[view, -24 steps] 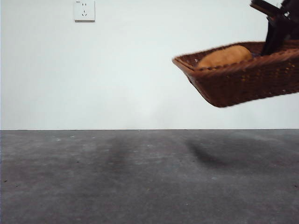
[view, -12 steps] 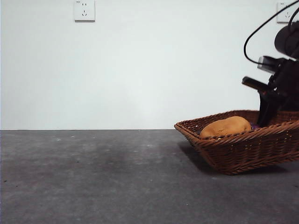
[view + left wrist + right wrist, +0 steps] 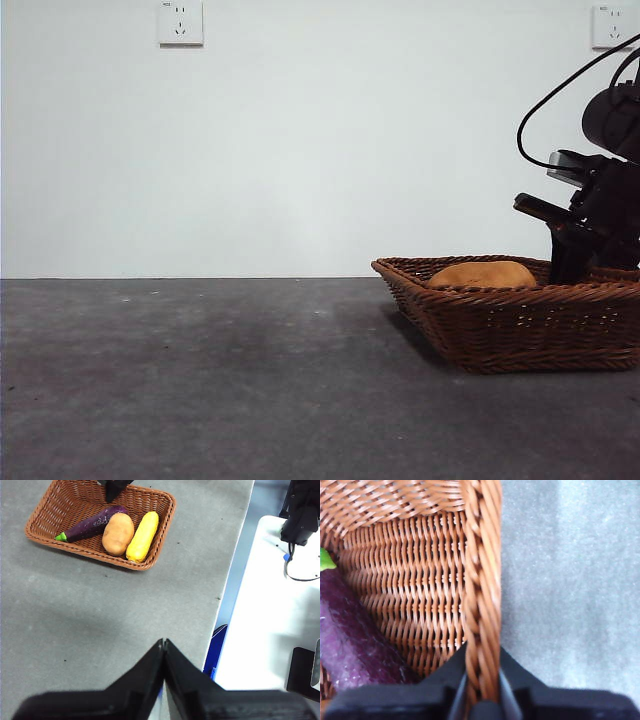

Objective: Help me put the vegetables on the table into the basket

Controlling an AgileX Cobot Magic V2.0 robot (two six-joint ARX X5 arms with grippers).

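Basket (image 3: 520, 325) sits flat on the table (image 3: 200, 380) at the right of my front view, holding all three vegetables: eggplant (image 3: 90, 524), potato (image 3: 118, 533) and the yellow one (image 3: 142, 536) lie side by side, the eggplant at an angle to the other two. My right gripper (image 3: 481, 680) is clamped across the braided rim (image 3: 481, 580), one jaw inside the wall, one outside, the arm reaching down over the far right side. I judge that release comes next. My left gripper (image 3: 164, 647) waits well apart, jaws closed on nothing.
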